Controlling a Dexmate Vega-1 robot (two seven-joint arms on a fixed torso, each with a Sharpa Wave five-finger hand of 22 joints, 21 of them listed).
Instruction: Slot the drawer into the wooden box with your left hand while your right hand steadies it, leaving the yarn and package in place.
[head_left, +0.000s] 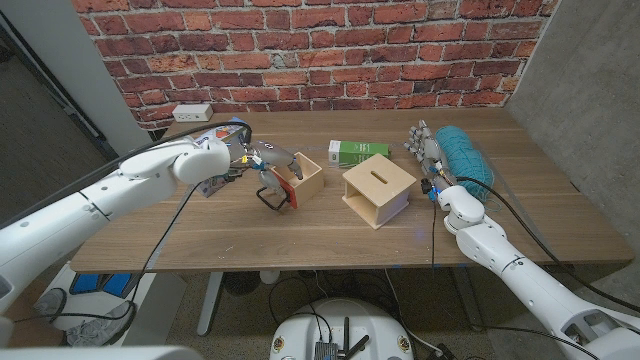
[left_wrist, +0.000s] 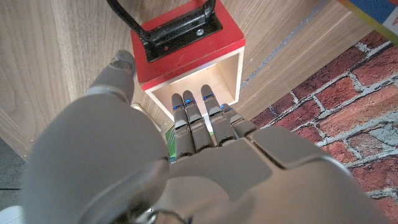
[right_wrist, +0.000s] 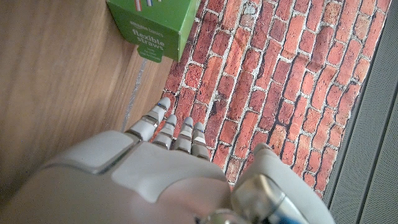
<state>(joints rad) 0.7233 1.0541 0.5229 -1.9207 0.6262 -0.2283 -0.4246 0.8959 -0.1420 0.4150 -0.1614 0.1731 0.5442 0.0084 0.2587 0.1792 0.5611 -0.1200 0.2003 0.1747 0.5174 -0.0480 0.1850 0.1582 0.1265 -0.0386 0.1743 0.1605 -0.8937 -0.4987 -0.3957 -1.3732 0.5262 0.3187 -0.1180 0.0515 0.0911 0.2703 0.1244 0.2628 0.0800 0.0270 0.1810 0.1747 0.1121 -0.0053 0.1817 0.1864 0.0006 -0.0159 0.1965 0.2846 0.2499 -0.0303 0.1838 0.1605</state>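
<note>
My left robot hand has its fingers hooked inside the drawer; feels light, stiff wood, so I'd grip its wall. Right robot hand waits empty, fingers apart.

The left hand covers the drawer's rear; grip contact cannot be confirmed. The right hand partly hides the teal yarn. The green package is cut off by the right wrist view's edge.
</note>
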